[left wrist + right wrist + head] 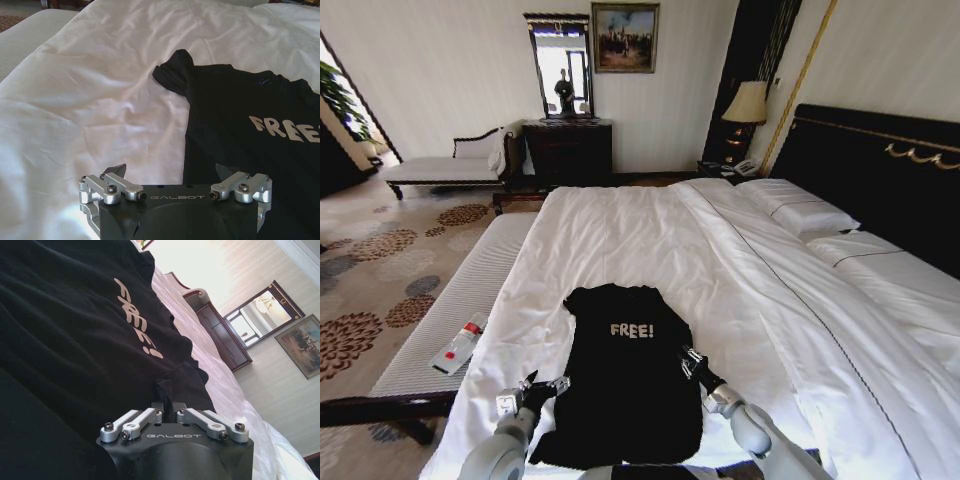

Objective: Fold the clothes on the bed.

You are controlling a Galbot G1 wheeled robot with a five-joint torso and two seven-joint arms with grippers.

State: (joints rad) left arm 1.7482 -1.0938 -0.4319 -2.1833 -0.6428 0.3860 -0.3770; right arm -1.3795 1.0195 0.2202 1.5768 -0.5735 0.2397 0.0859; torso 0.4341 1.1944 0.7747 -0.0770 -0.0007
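The clothes are one black T-shirt (620, 395) with white "FREE!" lettering, spread flat on the white bed (650, 225) close to me. My left gripper (546, 386) hovers at the shirt's left edge. In the left wrist view the left gripper (173, 170) is open, straddling the border between the T-shirt (235, 100) and the duvet. My right gripper (691, 361) is at the shirt's right edge. In the right wrist view the right gripper (168, 401) is shut on a bunched fold of the T-shirt (65, 340) near the right sleeve.
A pale upholstered bench (470, 290) runs along the bed's left side, with a small wrapped packet (460, 345) on it. Pillows (800, 210) lie by the dark headboard (880, 170) on the right. A dresser (568, 150) stands against the far wall.
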